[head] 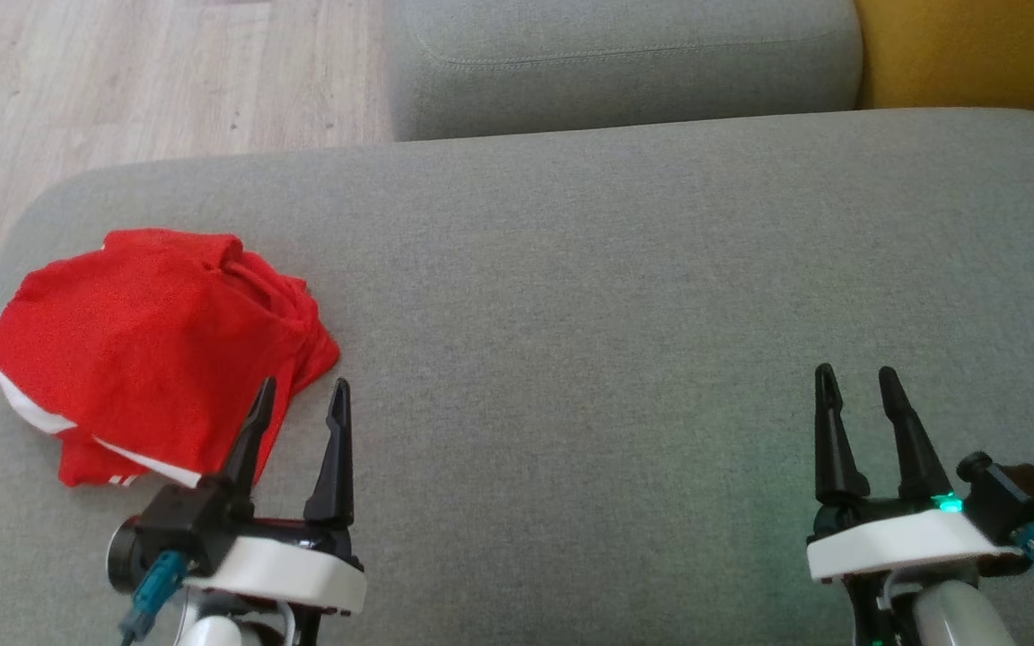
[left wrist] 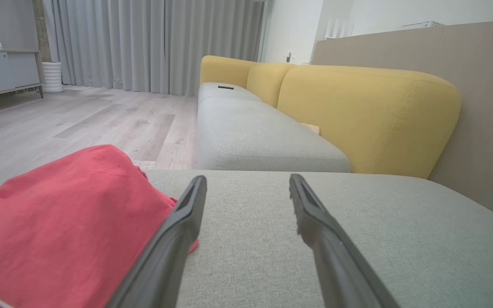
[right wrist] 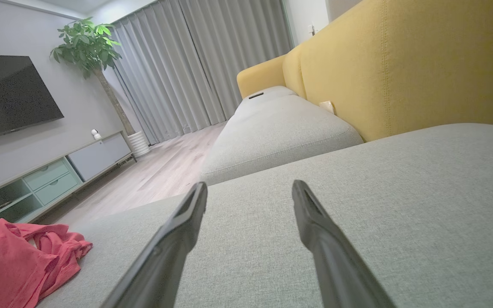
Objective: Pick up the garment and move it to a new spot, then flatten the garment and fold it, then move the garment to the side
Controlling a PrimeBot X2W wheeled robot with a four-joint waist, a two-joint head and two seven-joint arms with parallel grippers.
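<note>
Red garment (head: 149,350) is bunched at 9 o'clock on the sofa cushion (head: 616,314), left fingers (head: 336,449) are spread wide, empty, at its 4 o'clock edge, right fingers (head: 907,431) wide too; a thick fold should probably be pinched

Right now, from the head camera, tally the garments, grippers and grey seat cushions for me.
Red garment: 1
Grippers, both open: 2 (left gripper, right gripper)
Grey seat cushions: 2 (near cushion, far cushion)
Total: 5
</note>
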